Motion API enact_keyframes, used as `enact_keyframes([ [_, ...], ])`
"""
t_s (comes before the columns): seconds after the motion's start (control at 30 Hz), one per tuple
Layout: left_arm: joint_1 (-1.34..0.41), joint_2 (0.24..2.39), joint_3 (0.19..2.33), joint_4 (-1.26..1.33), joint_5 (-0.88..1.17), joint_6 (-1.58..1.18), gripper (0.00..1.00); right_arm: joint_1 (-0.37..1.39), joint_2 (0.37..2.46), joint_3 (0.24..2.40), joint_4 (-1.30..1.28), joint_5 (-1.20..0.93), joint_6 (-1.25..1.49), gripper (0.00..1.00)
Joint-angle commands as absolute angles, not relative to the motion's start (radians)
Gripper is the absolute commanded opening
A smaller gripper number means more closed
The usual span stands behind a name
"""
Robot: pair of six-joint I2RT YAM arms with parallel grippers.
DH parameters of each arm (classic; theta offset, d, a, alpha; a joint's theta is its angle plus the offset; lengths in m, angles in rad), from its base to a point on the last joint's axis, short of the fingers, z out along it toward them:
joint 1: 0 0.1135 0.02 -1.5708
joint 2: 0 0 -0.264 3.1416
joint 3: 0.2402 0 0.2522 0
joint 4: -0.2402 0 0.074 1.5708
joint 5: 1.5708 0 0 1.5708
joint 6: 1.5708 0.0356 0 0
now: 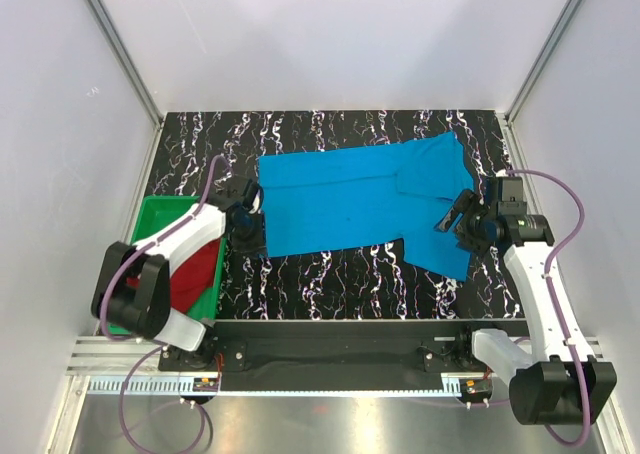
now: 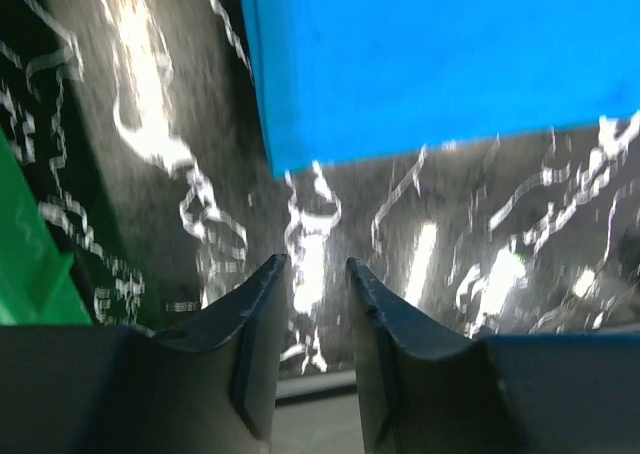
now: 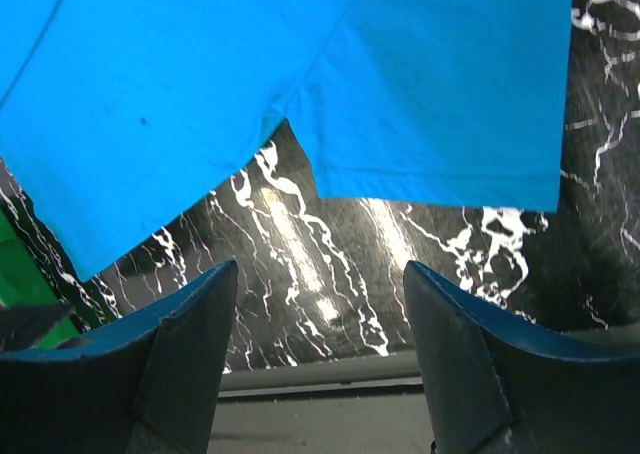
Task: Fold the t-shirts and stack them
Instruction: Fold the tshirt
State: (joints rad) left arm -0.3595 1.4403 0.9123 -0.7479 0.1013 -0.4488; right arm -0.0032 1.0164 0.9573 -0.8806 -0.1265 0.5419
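On the black marbled table (image 1: 330,279) I've got the sky-blue t-shirt (image 1: 350,199) partly folded, its far side and far sleeve turned in over the body, its near sleeve out toward the right arm's side and its straight hem toward the left arm. The dark red t-shirt (image 1: 197,271) is off in the green bin (image 1: 150,219) at the table's left edge, partly hidden under the left arm in the top view. Left gripper (image 2: 312,267) now: it's low over bare table, just beside the blue shirt's near-left corner, fingers only a narrow slot apart with nothing between them (I can see marble right through the gap). The cloth corner lies just ahead of the tips, not touching. Over on the other side, the right gripper (image 3: 318,274) is spread wide and carrying nothing. It sits at the sleeve end of the blue shirt, and its wrist camera shows the near sleeve (image 3: 440,94) and the shirt's body just ahead, with bare table showing between the fingers.
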Motion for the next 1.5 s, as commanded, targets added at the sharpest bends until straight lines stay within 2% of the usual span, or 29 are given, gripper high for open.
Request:
enact_keyframes([
  [0.0, -0.334, 1.511, 0.960, -0.664, 0.074, -0.500, 0.35, -0.006, 0.979, 0.933, -0.906, -0.158, 0.575, 0.74],
  [0.17, -0.327, 1.568, 0.973, -0.672, 0.022, -0.505, 0.35, -0.005, 0.973, 0.952, -0.937, -0.097, 0.546, 0.76],
  [0.3, -0.319, 1.577, 0.948, -0.637, 0.026, -0.528, 0.37, -0.006, 1.043, 1.006, -0.962, -0.077, 0.528, 0.76],
  [0.53, -0.319, 1.612, 0.925, -0.611, 0.052, -0.535, 0.38, -0.005, 1.109, 0.957, -0.907, -0.098, 0.561, 0.76],
  [0.73, -0.318, 1.643, 0.923, -0.623, 0.055, -0.534, 0.37, -0.015, 1.150, 0.954, -0.884, -0.081, 0.561, 0.78],
  [0.87, -0.305, 1.658, 0.904, -0.618, 0.048, -0.520, 0.33, -0.069, 1.180, 0.966, -0.884, -0.078, 0.543, 0.79],
  [0.97, -0.281, 1.666, 0.890, -0.601, 0.051, -0.502, 0.28, -0.115, 1.198, 0.965, -0.877, -0.086, 0.528, 0.78],
  [1.1, -0.258, 1.686, 0.899, -0.591, 0.064, -0.468, 0.07, -0.149, 1.226, 0.942, -0.861, -0.075, 0.523, 0.78],
  [1.2, -0.250, 1.700, 0.913, -0.584, 0.083, -0.443, 0.00, -0.181, 1.256, 0.920, -0.848, -0.074, 0.520, 0.79],
  [1.33, -0.247, 1.690, 0.933, -0.589, 0.107, -0.416, 0.00, -0.216, 1.287, 0.896, -0.830, -0.081, 0.514, 0.80],
  [1.37, -0.247, 1.678, 0.939, -0.604, 0.112, -0.410, 0.03, -0.221, 1.296, 0.894, -0.824, -0.084, 0.514, 0.80],
  [1.4, -0.248, 1.668, 0.937, -0.609, 0.112, -0.408, 0.09, -0.225, 1.299, 0.893, -0.819, -0.086, 0.515, 0.80],
  [1.47, -0.248, 1.637, 0.919, -0.617, 0.103, -0.419, 0.30, -0.225, 1.311, 0.894, -0.810, -0.092, 0.518, 0.80],
])
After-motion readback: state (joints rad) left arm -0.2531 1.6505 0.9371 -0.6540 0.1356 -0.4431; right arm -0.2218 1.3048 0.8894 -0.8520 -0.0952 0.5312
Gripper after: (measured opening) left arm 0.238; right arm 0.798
